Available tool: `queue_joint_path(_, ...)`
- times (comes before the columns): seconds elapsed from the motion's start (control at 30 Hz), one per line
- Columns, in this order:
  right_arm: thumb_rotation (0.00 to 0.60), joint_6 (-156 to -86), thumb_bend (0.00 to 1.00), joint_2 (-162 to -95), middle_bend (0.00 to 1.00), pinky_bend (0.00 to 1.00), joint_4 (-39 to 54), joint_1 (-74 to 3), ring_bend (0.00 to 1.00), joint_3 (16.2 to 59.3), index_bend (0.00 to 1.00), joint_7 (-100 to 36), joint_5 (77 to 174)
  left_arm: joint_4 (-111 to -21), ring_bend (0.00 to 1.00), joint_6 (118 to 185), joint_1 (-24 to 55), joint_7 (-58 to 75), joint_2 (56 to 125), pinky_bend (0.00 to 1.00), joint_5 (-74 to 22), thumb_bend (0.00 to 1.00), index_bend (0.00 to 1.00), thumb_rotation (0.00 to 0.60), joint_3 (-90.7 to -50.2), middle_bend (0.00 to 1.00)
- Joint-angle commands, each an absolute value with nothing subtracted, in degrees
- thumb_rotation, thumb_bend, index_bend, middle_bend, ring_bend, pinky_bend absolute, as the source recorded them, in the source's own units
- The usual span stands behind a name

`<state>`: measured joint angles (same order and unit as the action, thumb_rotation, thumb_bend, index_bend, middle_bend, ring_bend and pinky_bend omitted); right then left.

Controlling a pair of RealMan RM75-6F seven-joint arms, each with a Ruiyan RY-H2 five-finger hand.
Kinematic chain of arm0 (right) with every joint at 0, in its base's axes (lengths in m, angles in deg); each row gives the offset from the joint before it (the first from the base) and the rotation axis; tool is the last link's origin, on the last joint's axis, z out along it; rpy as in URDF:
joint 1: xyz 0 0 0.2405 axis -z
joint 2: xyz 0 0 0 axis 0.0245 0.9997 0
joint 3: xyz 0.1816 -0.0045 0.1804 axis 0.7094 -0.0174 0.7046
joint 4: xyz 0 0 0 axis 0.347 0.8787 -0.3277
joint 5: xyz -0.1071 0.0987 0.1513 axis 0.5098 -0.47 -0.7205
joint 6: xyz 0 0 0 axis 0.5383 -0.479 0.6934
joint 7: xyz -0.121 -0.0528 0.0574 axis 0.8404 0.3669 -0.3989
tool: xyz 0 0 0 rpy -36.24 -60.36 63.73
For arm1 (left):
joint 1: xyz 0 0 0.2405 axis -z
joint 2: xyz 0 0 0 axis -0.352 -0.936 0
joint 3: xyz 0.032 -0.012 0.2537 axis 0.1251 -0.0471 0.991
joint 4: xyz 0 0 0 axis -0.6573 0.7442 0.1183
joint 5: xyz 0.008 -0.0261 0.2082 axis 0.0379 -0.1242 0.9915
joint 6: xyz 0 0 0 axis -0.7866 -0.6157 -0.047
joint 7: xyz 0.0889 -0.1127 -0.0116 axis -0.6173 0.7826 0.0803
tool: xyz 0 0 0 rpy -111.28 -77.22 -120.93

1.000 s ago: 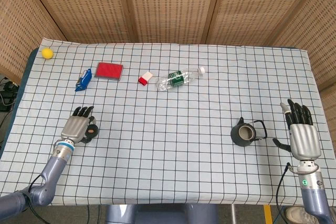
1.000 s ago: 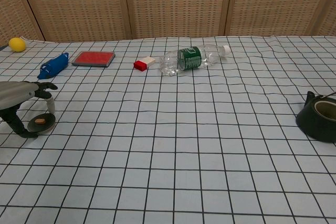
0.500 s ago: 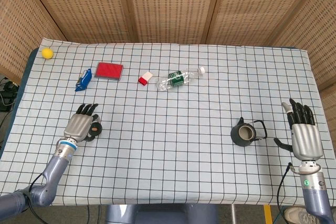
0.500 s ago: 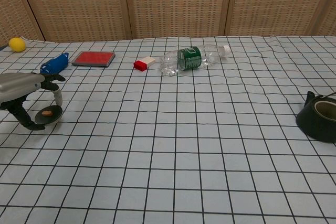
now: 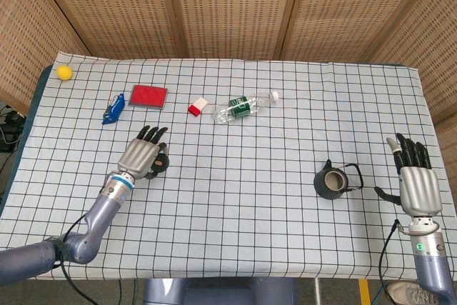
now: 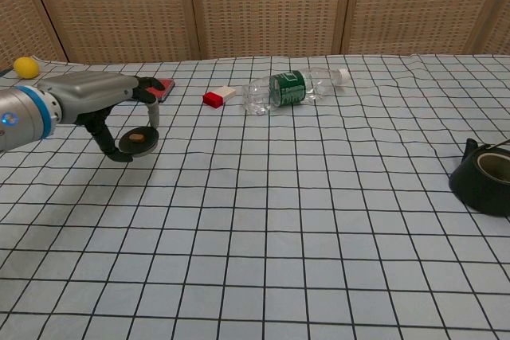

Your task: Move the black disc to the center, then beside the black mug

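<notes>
My left hand (image 5: 143, 155) (image 6: 107, 105) pinches the black disc (image 6: 137, 140) (image 5: 161, 163) between thumb and a finger and carries it above the checked cloth, left of the table's middle. The disc has a brown centre and hangs tilted. The black mug (image 5: 332, 182) (image 6: 484, 178) stands upright toward the right side of the table. My right hand (image 5: 413, 181) hovers open with fingers spread, to the right of the mug near the table's right edge, apart from it. The chest view does not show the right hand.
At the back lie a clear bottle with a green label (image 5: 241, 107) (image 6: 292, 88), a small red and white block (image 5: 198, 106) (image 6: 217, 97), a red flat box (image 5: 148, 96), a blue object (image 5: 113, 110) and a yellow ball (image 5: 64, 71) (image 6: 26, 67).
My left hand has lifted the black disc off the cloth and carried it rightward and further back, toward the middle. The right hand has stayed where it was.
</notes>
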<state>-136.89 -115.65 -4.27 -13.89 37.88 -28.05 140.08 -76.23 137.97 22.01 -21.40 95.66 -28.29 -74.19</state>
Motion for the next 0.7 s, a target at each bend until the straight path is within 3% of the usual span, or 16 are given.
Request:
queue_joint_path(0.03, 0.600, -136.5, 0.23, -115.3, 0.00, 0.00, -3.9, -14.0, 0.00, 38.3, 0.07, -28.9, 139.4, -72.8, 0.00, 134.3, 28.8, -26.4, 100.5, 0.00, -33.0, 0.31, 0.46, 0.600, -77.2, 0.00)
queue_joint_path(0.43, 0.600, -135.9, 0.23, -114.5, 0.00, 0.00, -2.0, -13.7, 0.00, 39.5, 0.07, -32.0, 137.4, -58.9, 0.00, 129.2, 45.2, -34.6, 115.5, 0.00, -45.2, 0.31, 0.45, 0.600, -80.8, 0.00)
queue_joint_path(0.7, 0.600, -135.8, 0.23, -113.6, 0.00, 0.00, -1.6, -13.4, 0.00, 40.2, 0.07, -34.6, 136.7, -48.5, 0.00, 127.4, 52.4, -35.5, 123.4, 0.00, -48.4, 0.30, 0.42, 0.600, -81.9, 0.00)
